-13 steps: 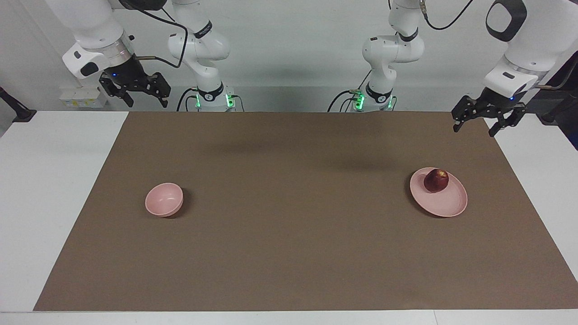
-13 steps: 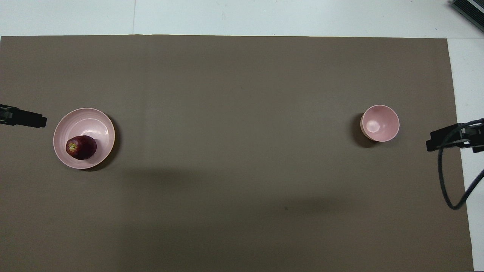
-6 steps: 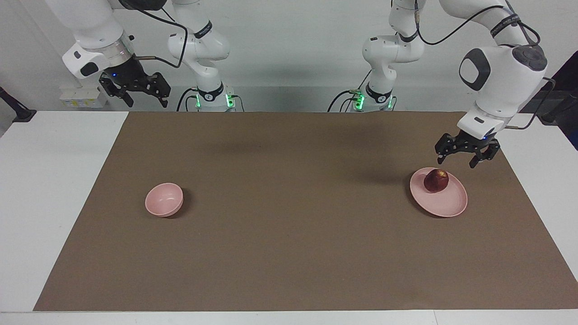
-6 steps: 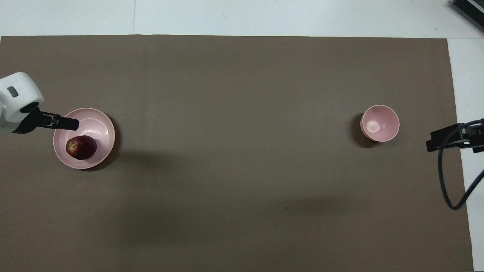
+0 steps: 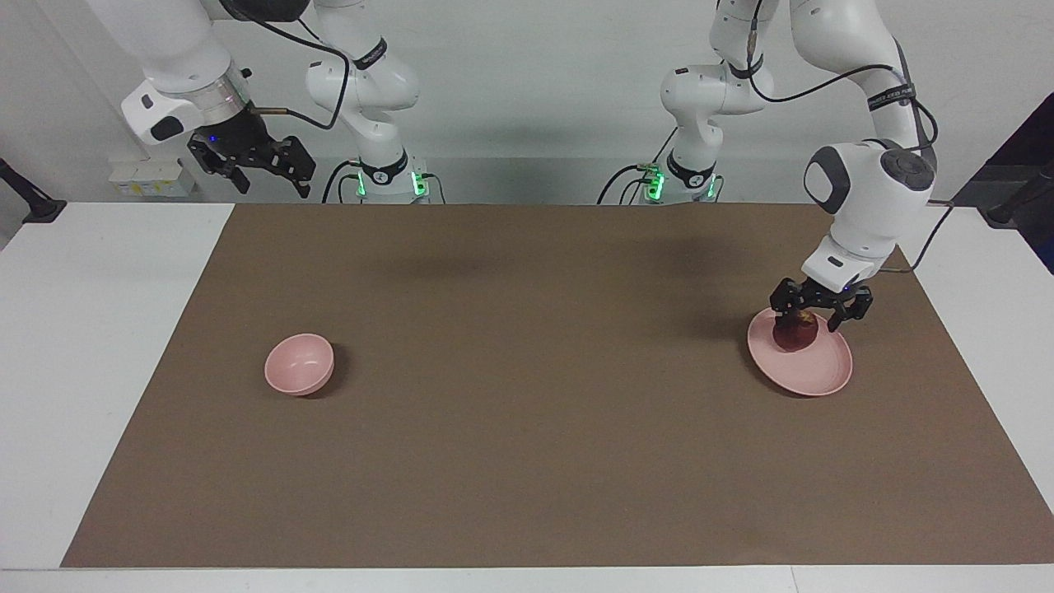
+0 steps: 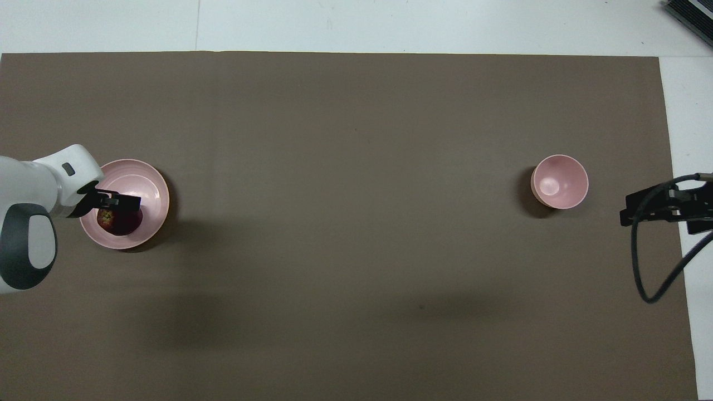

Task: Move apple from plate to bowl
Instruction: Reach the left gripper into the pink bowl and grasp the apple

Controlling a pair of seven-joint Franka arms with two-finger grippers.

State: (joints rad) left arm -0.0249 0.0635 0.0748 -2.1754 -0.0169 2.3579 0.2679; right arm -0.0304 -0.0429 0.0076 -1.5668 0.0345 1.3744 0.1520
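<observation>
The dark red apple [image 5: 795, 336] lies on the pale pink plate [image 5: 815, 372] toward the left arm's end of the table. My left gripper [image 5: 810, 321] is open and low over the apple, its fingers spread on either side of the apple's top. In the overhead view the left gripper [image 6: 119, 204] covers part of the apple [image 6: 118, 223] on the plate [image 6: 151, 189]. The small pink bowl [image 5: 299, 364] stands empty toward the right arm's end and also shows in the overhead view [image 6: 559, 181]. My right gripper [image 5: 255, 163] is open and waits raised over the table's edge at its own end.
A brown mat [image 5: 527, 428] covers most of the table, with white table margins [image 5: 99, 329] at both ends. The right arm's black cable [image 6: 649, 273] hangs in a loop over the mat's edge near the bowl.
My left arm has swung in and come down from high over the mat's corner to the apple on the plate. The right gripper has barely moved.
</observation>
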